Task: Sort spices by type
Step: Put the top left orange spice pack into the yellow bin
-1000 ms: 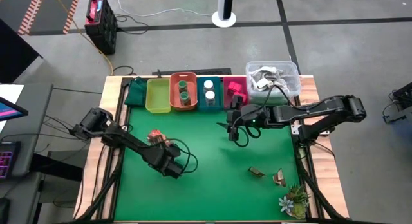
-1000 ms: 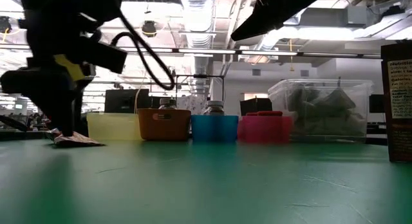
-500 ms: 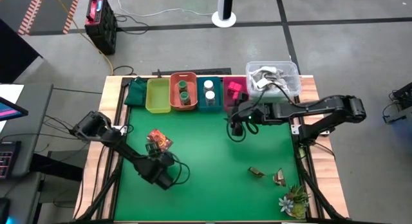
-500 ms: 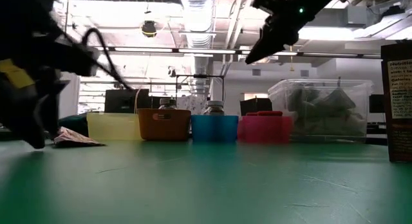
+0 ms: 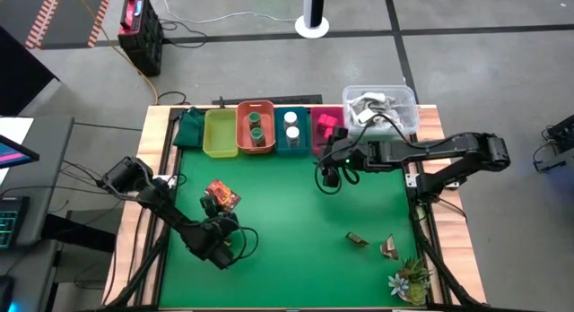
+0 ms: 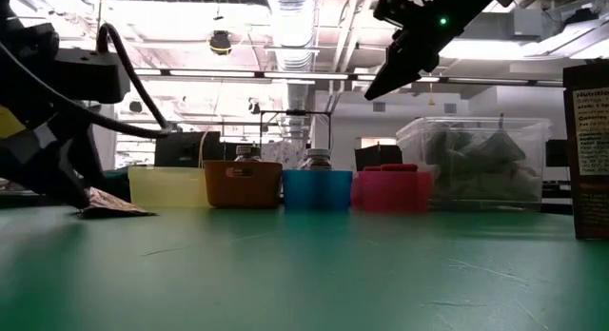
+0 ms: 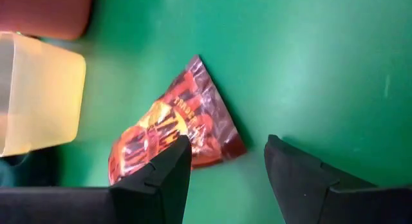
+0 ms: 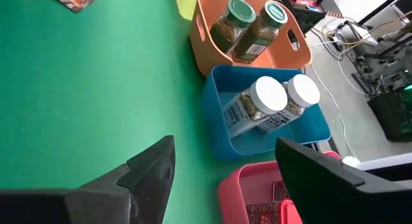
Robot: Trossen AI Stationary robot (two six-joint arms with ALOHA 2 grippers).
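Left gripper (image 5: pixel 213 224) stands open and empty in the lower left of the high view, its fingers (image 7: pixel 164 172) just short of the crinkly orange-brown foil sachet (image 5: pixel 221 195) lying flat on the green mat (image 5: pixel 296 213). Beyond the sachet, along the upper edge, sit the empty yellow plastic bin (image 5: pixel 220 131), the orange bin (image 5: pixel 256 126) with two green-capped jars (image 8: pixel 248 28), the blue bin (image 5: pixel 291 129) with two white-capped jars (image 8: pixel 273 102), and the pink bin (image 5: pixel 326 125). Right gripper (image 5: pixel 328 178) hangs open and empty above the mat near the pink bin. Two more brown sachets (image 5: pixel 372 244) lie at lower right, near a small green spiky plant (image 5: pixel 409 278). A second ago the left gripper was already close to the sachet; it has since moved only slightly. The sachet's printing is unreadable.
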